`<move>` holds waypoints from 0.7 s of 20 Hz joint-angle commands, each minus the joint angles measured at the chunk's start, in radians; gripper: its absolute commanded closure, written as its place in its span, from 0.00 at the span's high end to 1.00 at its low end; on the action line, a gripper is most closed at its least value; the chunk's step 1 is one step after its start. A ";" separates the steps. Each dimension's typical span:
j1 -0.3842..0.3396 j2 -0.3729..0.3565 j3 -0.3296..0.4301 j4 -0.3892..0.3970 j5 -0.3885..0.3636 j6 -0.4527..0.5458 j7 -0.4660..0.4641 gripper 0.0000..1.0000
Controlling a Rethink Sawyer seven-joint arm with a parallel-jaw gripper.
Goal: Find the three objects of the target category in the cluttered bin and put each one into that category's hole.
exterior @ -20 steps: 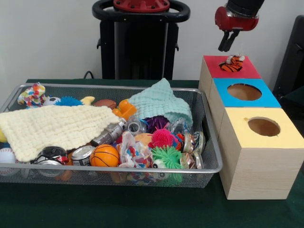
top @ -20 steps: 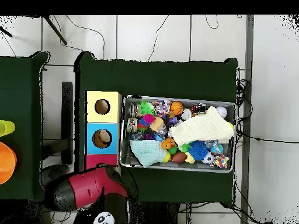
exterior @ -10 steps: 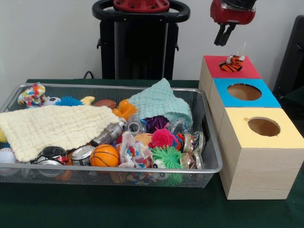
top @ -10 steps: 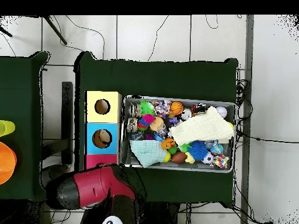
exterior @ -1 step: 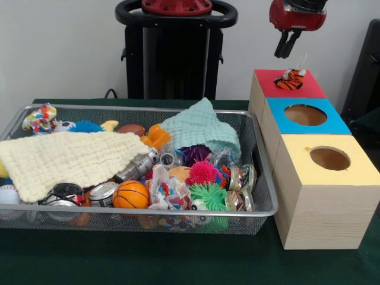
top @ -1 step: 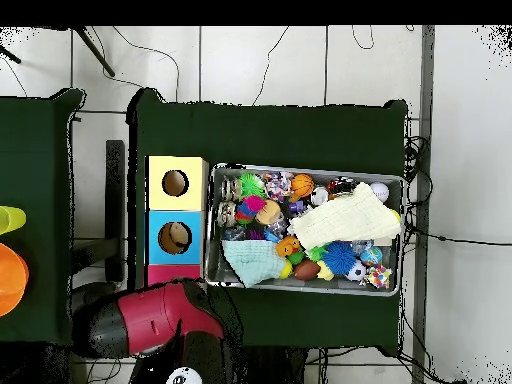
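A small orange and black striped tiger plush (exterior @ -1 step: 290,79) lies on top of the red box (exterior @ -1 step: 309,89), over where its hole would be. My gripper (exterior @ -1 step: 287,46) hangs well above the plush, just left of it, closed with nothing between its fingers. In the overhead view my red arm (top @ -1 step: 150,320) covers most of the red box (top @ -1 step: 176,274), and neither the gripper's tips nor the plush show. The wire mesh bin (exterior @ -1 step: 261,178) holds balls, cans, spiky toys and two cloths.
A blue box (exterior @ -1 step: 332,124) and a yellow box (exterior @ -1 step: 356,172), each with a round hole, stand in a row nearer the camera than the red box. A cream cloth (exterior @ -1 step: 65,157) and a mint cloth (exterior @ -1 step: 199,127) hide part of the bin's contents. A basketball (exterior @ -1 step: 130,194) lies at the bin's front.
The gripper has risen away from the tiger plush and drifted slightly sideways. The plush stays on the red box; the bin's contents have not moved.
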 commanded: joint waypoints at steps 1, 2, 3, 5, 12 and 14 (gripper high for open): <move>0.015 0.035 0.056 -0.057 0.000 -0.098 0.137 0.00; 0.018 0.047 0.051 -0.057 -0.011 -0.132 0.144 0.00; 0.020 0.056 0.046 -0.055 -0.017 -0.159 0.149 0.00; 0.021 0.074 0.041 -0.054 -0.026 -0.217 0.156 0.00; 0.033 0.097 0.022 -0.059 -0.015 -0.257 0.152 0.00; 0.040 0.098 0.014 -0.059 -0.013 -0.260 0.152 0.00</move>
